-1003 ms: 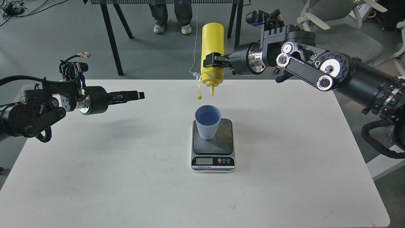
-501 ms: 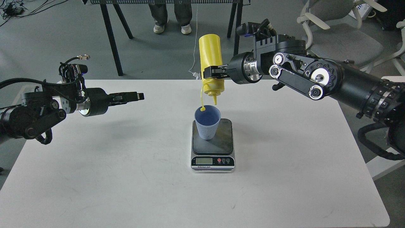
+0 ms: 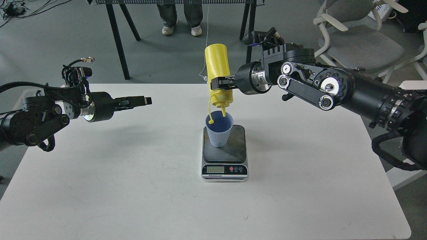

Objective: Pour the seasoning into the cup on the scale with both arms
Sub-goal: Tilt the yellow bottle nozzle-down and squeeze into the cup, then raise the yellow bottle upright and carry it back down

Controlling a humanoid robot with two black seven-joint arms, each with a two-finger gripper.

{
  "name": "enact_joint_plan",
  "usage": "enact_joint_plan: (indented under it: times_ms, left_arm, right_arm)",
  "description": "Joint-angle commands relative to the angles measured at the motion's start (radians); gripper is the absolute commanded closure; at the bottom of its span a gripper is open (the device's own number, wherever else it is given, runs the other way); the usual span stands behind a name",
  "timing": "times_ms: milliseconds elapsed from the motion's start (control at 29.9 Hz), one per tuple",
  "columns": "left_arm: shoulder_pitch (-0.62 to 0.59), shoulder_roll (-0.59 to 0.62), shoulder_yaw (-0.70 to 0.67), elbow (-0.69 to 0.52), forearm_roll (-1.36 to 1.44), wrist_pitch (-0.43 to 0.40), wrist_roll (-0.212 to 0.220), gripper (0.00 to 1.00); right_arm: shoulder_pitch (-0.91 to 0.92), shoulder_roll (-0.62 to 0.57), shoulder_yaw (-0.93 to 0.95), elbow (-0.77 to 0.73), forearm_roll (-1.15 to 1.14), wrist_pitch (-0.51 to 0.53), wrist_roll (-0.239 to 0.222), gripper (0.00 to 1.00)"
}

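Seasoning bottle point(image 3: 218, 71) upside down, nozzle dipping into blue cup point(image 3: 219, 129) on scale point(image 3: 225, 151), mid-table point(image 3: 133, 183). Cap strap touching cup rim. Right gripper point(image 3: 217, 83) jaws clamped around bottle. Left gripper point(image 3: 145, 100) well apart at left, empty; jaw gap unclear.

Glossy yellow plastic seasoning bottle point(image 3: 218, 71), finely ribbed matt blue cup point(image 3: 219, 129), smooth matt white table point(image 3: 133, 186).
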Motion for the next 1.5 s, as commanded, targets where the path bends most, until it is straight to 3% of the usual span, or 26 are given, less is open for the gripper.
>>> enact_joint_plan:
  times_ms: [0, 1136, 1471]
  left_arm:
    - [0.000, 0.000, 0.002, 0.000, 0.000, 0.000, 0.000, 0.27]
    - [0.008, 0.000, 0.006, 0.000, 0.000, 0.006, 0.000, 0.27]
    - [0.008, 0.000, 0.008, 0.000, 0.000, 0.006, 0.000, 0.27]
  right_arm:
    - [-0.003, 0.000, 0.000, 0.000, -0.002, 0.000, 0.000, 0.58]
    - [0.000, -0.018, 0.057, -0.014, -0.038, 0.000, 0.006, 0.58]
    - [0.000, -0.089, 0.153, -0.008, 0.221, 0.000, -0.005, 0.58]
